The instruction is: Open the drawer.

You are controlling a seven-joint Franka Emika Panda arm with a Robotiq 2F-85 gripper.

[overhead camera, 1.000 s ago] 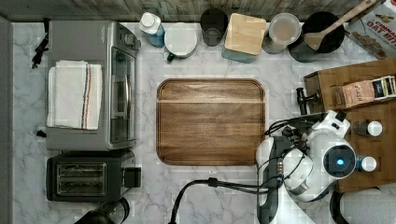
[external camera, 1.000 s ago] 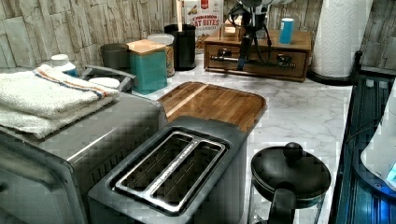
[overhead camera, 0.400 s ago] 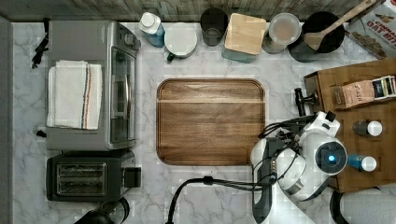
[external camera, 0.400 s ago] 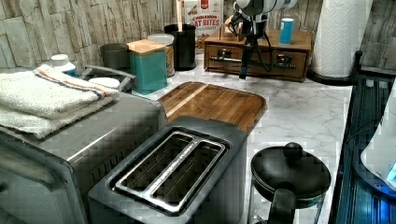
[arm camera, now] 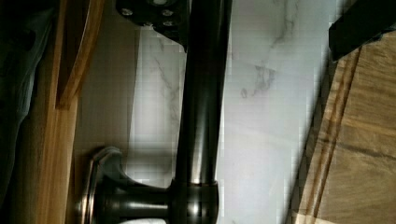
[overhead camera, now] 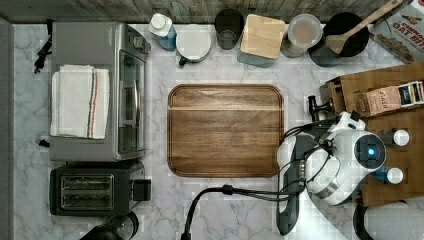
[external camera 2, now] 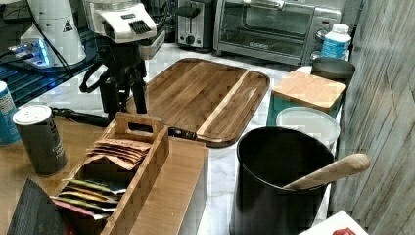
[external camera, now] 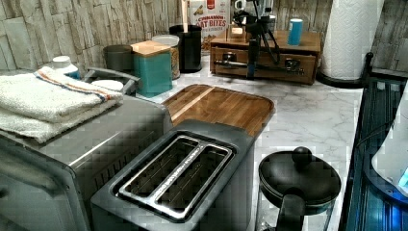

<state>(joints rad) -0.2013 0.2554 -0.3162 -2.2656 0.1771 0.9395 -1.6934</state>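
While the gripper (external camera: pixel 252 57) hangs at the drawer (external camera: pixel 263 65) front, its black fingers (external camera 2: pixel 139 95) stand either side of the long round bar handle (arm camera: pixel 201 93), wide apart, not clamped. The brown wooden drawer sits at the left view's back, right of centre, beyond the rounded cutting board (external camera: pixel 219 106) on marble.

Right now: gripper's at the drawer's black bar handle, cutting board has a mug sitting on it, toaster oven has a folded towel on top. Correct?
Not quite. The cutting board is bare: the top view shows no mug or anything else on it. The rest holds: the gripper is at the drawer's black bar handle in the left view, and a folded towel lies on the toaster oven.
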